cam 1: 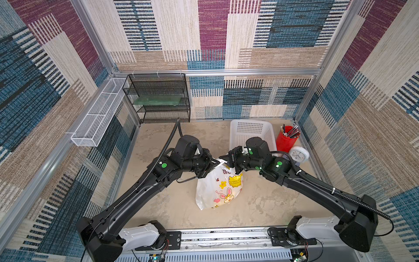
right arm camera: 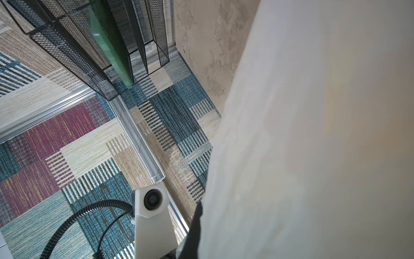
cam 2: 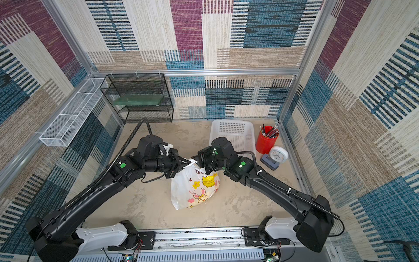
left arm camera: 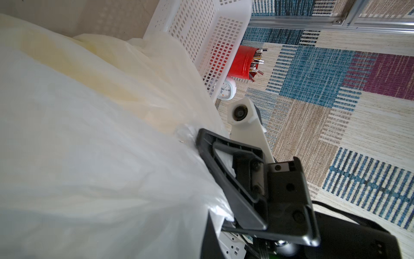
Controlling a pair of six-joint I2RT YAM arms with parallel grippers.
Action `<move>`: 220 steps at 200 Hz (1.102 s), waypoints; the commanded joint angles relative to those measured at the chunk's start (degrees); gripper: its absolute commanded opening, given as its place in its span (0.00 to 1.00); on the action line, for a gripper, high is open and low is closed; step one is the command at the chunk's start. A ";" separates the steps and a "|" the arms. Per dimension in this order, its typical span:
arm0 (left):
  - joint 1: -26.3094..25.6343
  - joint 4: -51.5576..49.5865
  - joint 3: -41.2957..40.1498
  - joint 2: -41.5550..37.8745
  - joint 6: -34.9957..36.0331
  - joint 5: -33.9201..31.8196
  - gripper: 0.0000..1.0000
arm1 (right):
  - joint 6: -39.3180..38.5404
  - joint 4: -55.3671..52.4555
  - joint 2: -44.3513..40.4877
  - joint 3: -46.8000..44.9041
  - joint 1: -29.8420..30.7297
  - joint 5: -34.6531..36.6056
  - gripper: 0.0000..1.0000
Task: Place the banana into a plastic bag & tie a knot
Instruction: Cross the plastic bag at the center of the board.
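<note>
**Both end effectors meet at the top of the plastic bag (cam 1: 217, 190), which stands mid-desk (cam 1: 260, 204).**

In both top views the left end effector (cam 1: 218, 162) and right end effector (cam 1: 221, 157) stand tip to tip with jaws closed, each apparently pinching white handle film. The bag hangs below them with its printed side near, and the knot is hidden under the tips. The left wrist view adds bunched film at one finger (left arm camera: 205, 140) and a yellowish shade (left arm camera: 67, 56) inside, possibly the banana. In the right wrist view the bag (right arm camera: 313, 134) fills the right half of the frame and the grip is unseen. Likely faults: too hard a pull could tear the thin film or slip it free, and a slack tie would reopen.
</note>
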 commanded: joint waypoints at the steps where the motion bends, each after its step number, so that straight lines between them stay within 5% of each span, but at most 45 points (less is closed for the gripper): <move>1: 0.10 -3.71 -1.21 -1.42 -2.51 5.82 0.98 | -1.39 2.43 1.17 0.35 0.21 7.33 0.00; 69: 1.60 -6.41 3.92 -1.98 -1.80 2.06 0.99 | 0.82 6.84 2.29 -0.63 2.07 7.98 0.00; 127: 8.93 -24.30 19.23 -0.96 10.34 -2.01 0.99 | -11.62 22.22 6.80 2.07 -1.00 -0.69 0.00; 160: 16.41 -24.91 19.57 -0.99 13.09 0.76 0.99 | -23.76 23.48 15.81 14.87 -0.79 -10.36 0.00; 199: 27.60 -27.61 25.15 0.14 16.76 2.78 0.99 | -39.67 6.97 30.17 40.18 1.28 -16.85 0.00; 220: 31.21 -30.04 28.34 0.80 18.59 2.93 0.99 | -48.29 2.16 33.57 44.15 2.21 -17.34 0.00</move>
